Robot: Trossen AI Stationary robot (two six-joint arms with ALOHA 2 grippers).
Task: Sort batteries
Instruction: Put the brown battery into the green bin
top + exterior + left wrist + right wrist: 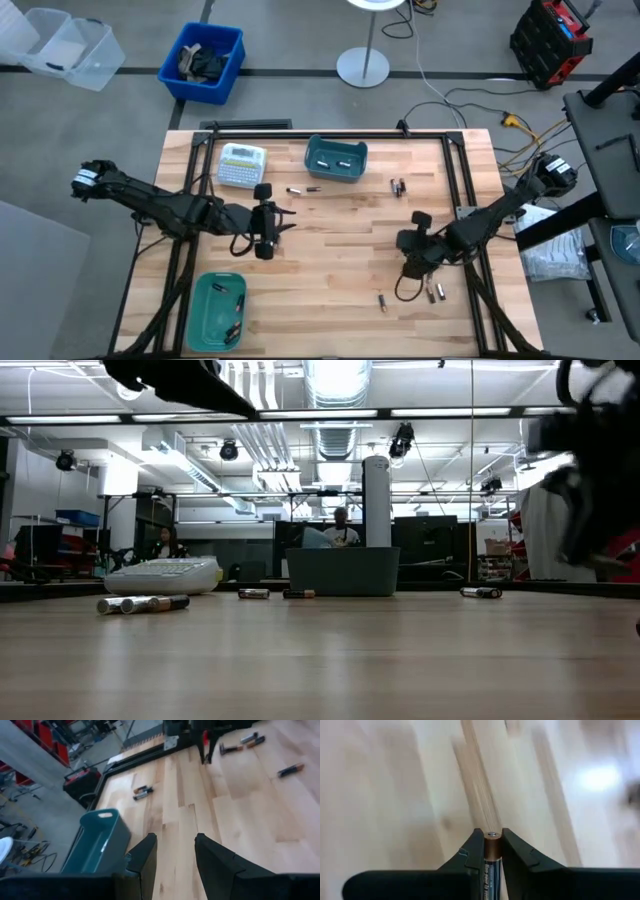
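Teal plastic makes up two bins on the pale wooden butcher-block table (330,250). One small teal rectangular bin (336,161) sits at the far edge near the middle; a few small dark items lie inside it, too small to identify. A second, larger teal bin (216,311) sits at the near left corner and holds several tiny dark cylinders that look like batteries. Beside the far bin rests a white label-maker with a keypad (241,165). Off the table, on the grey floor, stand a blue plastic crate (202,62) with dark contents and a clear plastic tub (62,46).

Loose batteries lie scattered on the wood: a pair in front of the far bin (304,189), a pair to that bin's right (398,187), one at the near right (382,301), and a cluster by the right arm (436,291).

The right gripper (492,851) is at the right side of the table, its two dark fingers clamped on a copper-and-black cylindrical battery (491,865). That battery stands lengthwise between the fingers, its metal tip pointing out beyond them over bare wood.

The left gripper (174,851) is left of the table's centre, its fingers parted with nothing between them. From the left wrist view, the far teal bin is just beside it, and the nearest loose batteries lie well apart from it.
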